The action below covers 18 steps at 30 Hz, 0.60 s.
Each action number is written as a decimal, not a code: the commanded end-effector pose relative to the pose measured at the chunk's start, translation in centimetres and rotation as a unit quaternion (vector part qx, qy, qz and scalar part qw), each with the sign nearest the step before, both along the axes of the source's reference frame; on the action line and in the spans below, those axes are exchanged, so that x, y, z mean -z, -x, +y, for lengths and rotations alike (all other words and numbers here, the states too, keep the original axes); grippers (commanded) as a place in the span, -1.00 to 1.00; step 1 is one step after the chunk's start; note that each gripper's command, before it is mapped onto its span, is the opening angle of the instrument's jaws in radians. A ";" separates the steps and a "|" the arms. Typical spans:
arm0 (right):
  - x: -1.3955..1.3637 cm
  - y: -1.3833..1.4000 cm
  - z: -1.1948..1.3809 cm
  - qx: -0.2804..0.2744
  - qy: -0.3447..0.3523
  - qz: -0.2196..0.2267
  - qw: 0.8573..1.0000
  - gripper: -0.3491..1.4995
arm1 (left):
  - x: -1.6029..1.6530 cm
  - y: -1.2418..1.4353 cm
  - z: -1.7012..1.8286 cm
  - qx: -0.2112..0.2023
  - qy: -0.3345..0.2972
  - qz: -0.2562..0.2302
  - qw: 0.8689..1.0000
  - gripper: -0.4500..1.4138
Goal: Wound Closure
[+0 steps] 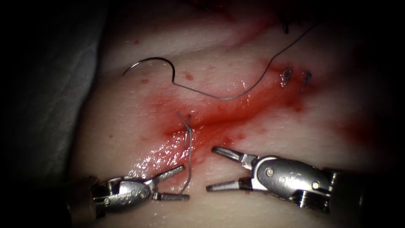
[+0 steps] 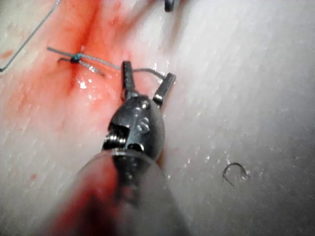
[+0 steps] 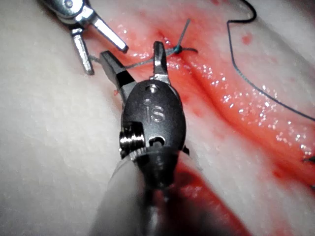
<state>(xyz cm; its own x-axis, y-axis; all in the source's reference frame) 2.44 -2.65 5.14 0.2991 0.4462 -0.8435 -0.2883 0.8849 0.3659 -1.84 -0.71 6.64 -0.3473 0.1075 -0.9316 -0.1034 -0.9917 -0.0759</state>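
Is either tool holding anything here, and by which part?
Nothing. Left tool and right tool are open and empty; the needle lies free on the tissue.

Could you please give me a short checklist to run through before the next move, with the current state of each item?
1. Left gripper free of load: ok, jaws open, holding nothing.
2. Right gripper free of load: ok, jaws open, holding nothing.
3. Needle located: ok, lying loose on the tissue left of the cut, not in the tissue.
4. Thread traceable: ok, it runs from the needle along the cut toward the upper right.
5. Knot seated on the cut: ok, with a thread tail hanging down between the two grippers.
6. Knot tightness: cannot tell.
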 end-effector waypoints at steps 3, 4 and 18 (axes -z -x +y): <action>-0.07 -0.09 -0.05 0.001 0.001 0.001 1.000 0.83 | -0.05 0.06 -0.04 -0.008 0.013 -0.006 1.000 -0.35; -0.08 -0.09 -0.06 0.001 0.001 0.001 1.000 0.82 | -0.05 0.05 -0.04 -0.010 0.016 -0.005 1.000 -0.66; -0.42 -0.16 0.12 0.052 0.080 -0.008 0.995 0.96 | 0.17 -0.07 0.25 0.007 0.027 -0.029 0.999 -1.00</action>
